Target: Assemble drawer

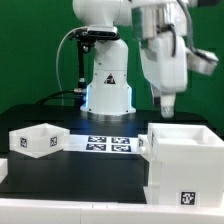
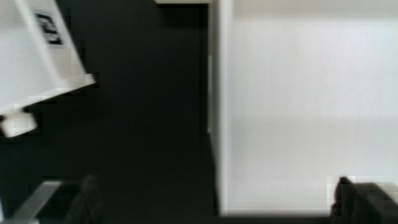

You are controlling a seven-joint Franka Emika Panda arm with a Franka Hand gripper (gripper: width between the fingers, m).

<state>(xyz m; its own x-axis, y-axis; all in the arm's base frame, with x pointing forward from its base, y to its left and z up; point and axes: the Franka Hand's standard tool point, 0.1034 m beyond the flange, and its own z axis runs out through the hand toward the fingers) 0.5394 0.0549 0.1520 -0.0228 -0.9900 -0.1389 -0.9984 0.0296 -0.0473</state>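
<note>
In the exterior view, the drawer (image 1: pixel 38 140) sits on the black table (image 1: pixel 70 175) at the exterior view's left. It is a small, shallow, open-topped white box with a black-and-white tag on the face turned to the camera. Its inside shows only its own white walls. Just beside it, towards the middle of the frame, the marker board (image 1: pixel 108 146) lies flat with its tags facing up. Behind that stands the robot's white base (image 1: pixel 108 85). At the exterior view's right, the gripper (image 1: pixel 167 108) hangs from the upper right of the frame. It is above the far-left part of the tall white housing (image 1: pixel 185 160) and apart from its rim. The housing is open at the top, showing white inner walls, and carries a tag low on its front. The drawer is well apart from both the gripper and the housing. This view does not make clear how the gripper's fingers stand. The wrist view settles it: the two dark fingertips (image 2: pixel 54 200) sit far apart at opposite edges of the picture, so the gripper is spread wide and holds no part. Between the fingertips a strip of dark table meets a broad, plain white surface, likely the housing. A white piece (image 2: pixel 39 60) bearing a tag also shows there, but I cannot tell which part it is.
</note>
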